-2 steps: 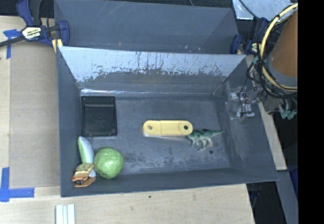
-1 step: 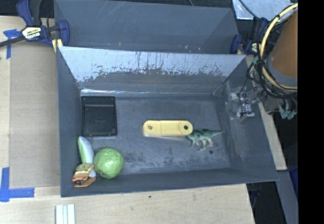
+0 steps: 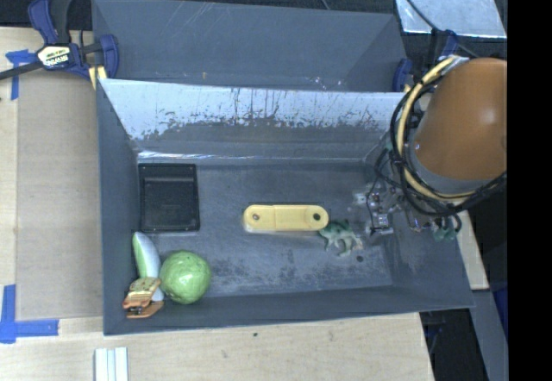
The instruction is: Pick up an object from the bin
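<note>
My jaws hang low over the floor of the bin (image 3: 259, 280), near its right wall, below my orange cover (image 3: 461, 116); whether they stand wide or narrow I cannot tell. Just beside them, toward the bin's middle, lies a small green lumpy thing (image 3: 339, 236), the nearest to me. A flat yellow oblong piece (image 3: 285, 218) lies next to it, mid-floor. A black box (image 3: 169, 196) sits by the left wall. A green ball (image 3: 185, 277) and a white-and-orange thing (image 3: 145, 257) sit in the front left corner.

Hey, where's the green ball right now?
In the camera view, the green ball lies in the lower left corner of the bin, just below the black box and beside a white object.
</note>
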Controlling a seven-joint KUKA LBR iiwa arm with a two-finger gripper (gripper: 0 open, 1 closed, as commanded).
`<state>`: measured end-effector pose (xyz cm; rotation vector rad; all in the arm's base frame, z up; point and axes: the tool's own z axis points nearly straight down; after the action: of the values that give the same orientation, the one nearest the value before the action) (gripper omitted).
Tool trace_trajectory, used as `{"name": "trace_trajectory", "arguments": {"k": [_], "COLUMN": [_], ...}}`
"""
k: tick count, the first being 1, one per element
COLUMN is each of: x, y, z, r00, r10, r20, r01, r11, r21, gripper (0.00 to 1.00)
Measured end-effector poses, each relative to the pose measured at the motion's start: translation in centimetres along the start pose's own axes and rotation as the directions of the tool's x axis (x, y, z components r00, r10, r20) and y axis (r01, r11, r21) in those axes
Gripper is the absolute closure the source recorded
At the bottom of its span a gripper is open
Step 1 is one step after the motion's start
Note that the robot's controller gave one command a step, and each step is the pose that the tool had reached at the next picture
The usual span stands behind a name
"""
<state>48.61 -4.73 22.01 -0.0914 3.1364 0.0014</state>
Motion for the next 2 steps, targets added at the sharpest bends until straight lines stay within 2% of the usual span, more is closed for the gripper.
{"name": "trace_trajectory", "arguments": {"k": [1, 2], "x": [-2.5, -4.6], "y": [-1.9, 5.0], "z": [4.0, 5.6], "r00": [1.000, 1.000], "r10": [-0.006, 0.018], "r20": [0.014, 0.017], "r01": [0.006, -0.018], "r11": [1.000, 1.000], "r21": [0.006, 0.000], "gripper": [1.00, 1.00]}}
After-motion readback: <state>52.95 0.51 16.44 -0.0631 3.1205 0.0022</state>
